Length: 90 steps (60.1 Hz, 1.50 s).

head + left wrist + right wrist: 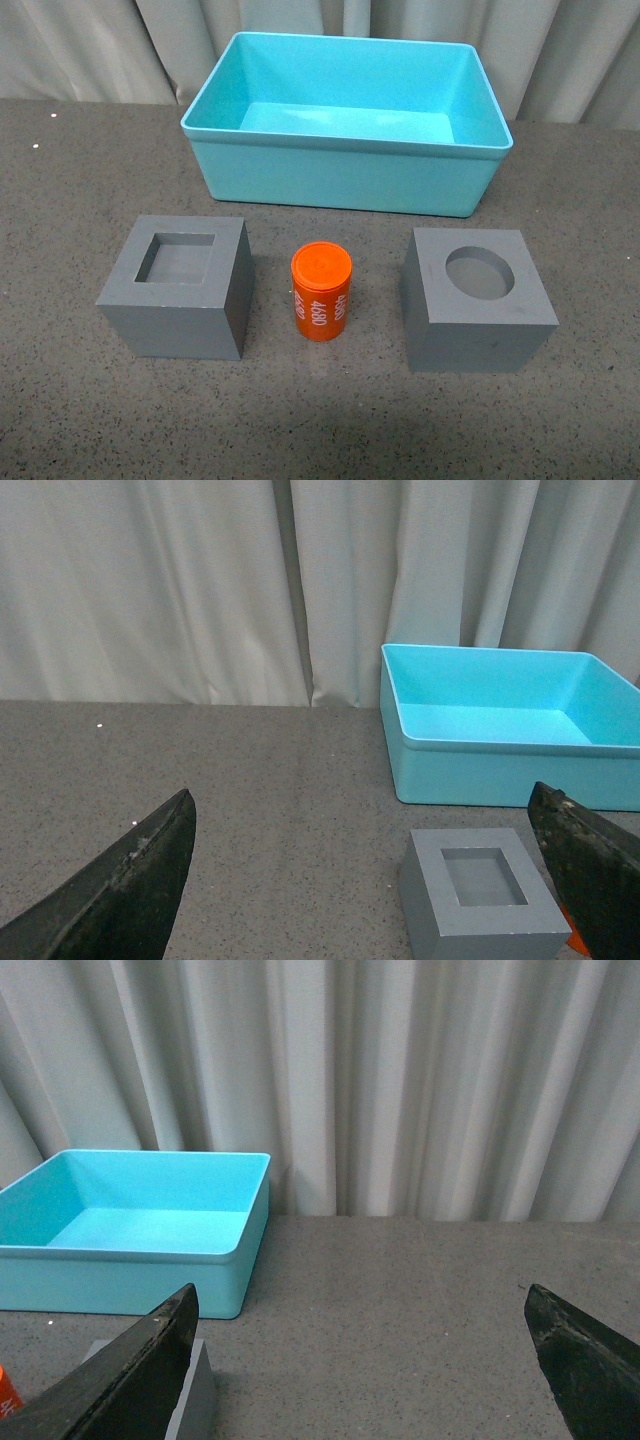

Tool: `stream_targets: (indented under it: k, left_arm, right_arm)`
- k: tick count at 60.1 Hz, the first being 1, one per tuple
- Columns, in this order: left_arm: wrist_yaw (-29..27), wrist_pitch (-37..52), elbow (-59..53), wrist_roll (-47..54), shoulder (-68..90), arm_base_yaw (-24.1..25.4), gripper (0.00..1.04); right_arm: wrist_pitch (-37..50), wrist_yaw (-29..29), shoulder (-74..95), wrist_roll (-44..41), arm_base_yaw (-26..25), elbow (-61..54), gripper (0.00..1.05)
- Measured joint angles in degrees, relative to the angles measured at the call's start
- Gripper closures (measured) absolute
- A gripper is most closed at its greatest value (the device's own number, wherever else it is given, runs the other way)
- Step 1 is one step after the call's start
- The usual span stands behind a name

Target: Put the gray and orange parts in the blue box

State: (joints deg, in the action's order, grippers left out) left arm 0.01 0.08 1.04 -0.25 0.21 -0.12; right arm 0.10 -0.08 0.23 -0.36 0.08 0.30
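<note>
On the desk, just in front of the empty blue box, three pieces stand in a row: the square-recess gray cube, the orange cylinder upright in the middle, and the round-recess gray cube. All appear rigid and matte. The cubes are probably light and best taken across opposite flat sides. The cylinder's curved wall may slip. The left fingers and right fingers are spread wide, holding nothing.

Dark speckled tabletop runs back to a pale pleated curtain.
</note>
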Motion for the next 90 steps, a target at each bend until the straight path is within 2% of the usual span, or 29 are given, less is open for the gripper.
stream_targets:
  k: [60,62,64,66,70,76,90]
  left_arm:
    - [0.0,0.0,0.0,0.0,0.0,0.0,0.07]
    - [0.0,0.0,0.0,0.0,0.0,0.0,0.07]
    - [0.0,0.0,0.0,0.0,0.0,0.0,0.07]
    - [0.0,0.0,0.0,0.0,0.0,0.0,0.07]
    - [0.0,0.0,0.0,0.0,0.0,0.0,0.07]
    - [0.0,0.0,0.0,0.0,0.0,0.0,0.07]
    - [0.0,0.0,0.0,0.0,0.0,0.0,0.07]
  right_arm:
    - [0.0,0.0,0.0,0.0,0.0,0.0,0.10]
    - [-1.0,1.6,0.4,-1.1,0.7,0.2,0.10]
    - [-5.6,9.7,3.0,-6.9,3.8,1.8,0.10]
    - [-7.1,12.0,6.0,-11.6,6.3,2.4,0.10]
    - [-6.4,11.7,10.8,-14.8,8.9,3.2,0.10]
    - [-0.2,10.9,21.3,-15.3,10.3,4.9,0.10]
    - [13.6,7.4,51.4,-10.2,11.9,11.6,0.10]
